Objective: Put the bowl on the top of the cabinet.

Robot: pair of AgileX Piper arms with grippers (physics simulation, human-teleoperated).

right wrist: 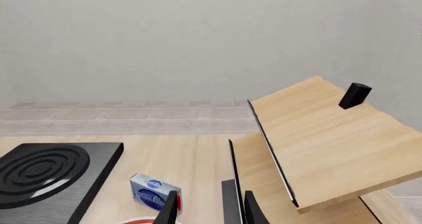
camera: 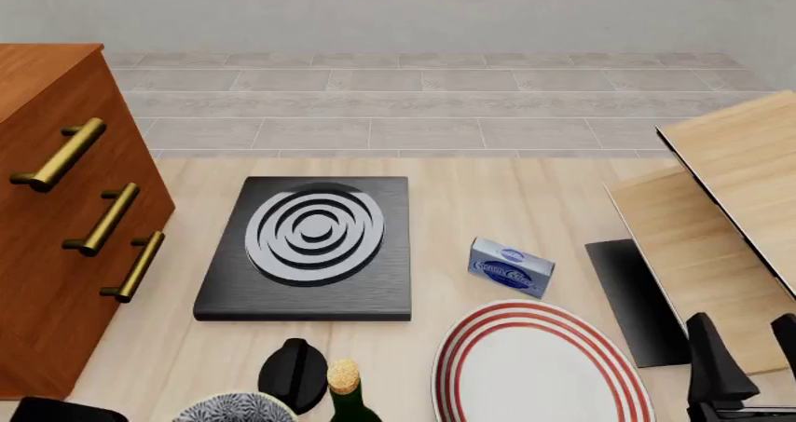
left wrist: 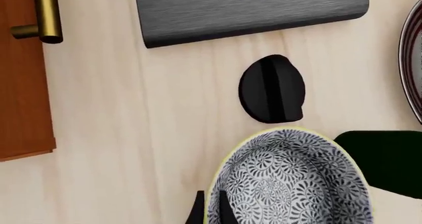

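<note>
The speckled blue-black bowl point(left wrist: 290, 184) with a pale yellow rim fills the near part of the left wrist view. It shows only as a sliver at the bottom edge of the front view point(camera: 234, 409). My left gripper point(left wrist: 209, 208) is shut on its rim, one finger inside and one outside. The reddish-brown cabinet point(camera: 50, 245) with brass bar handles stands at the far left, and its edge and one handle show in the left wrist view point(left wrist: 23, 85). My right gripper point(camera: 747, 352) is open and empty at the right, over the pale boards point(right wrist: 207, 209).
A black stove plate point(camera: 311, 245) lies mid-table. A black round knob point(camera: 293, 374) and a corked bottle point(camera: 342, 389) stand beside the bowl. A red-ringed white plate point(camera: 542, 371) and a blue-white box point(camera: 510, 266) lie to the right. Pale wood boards point(camera: 721, 198) stand at the far right.
</note>
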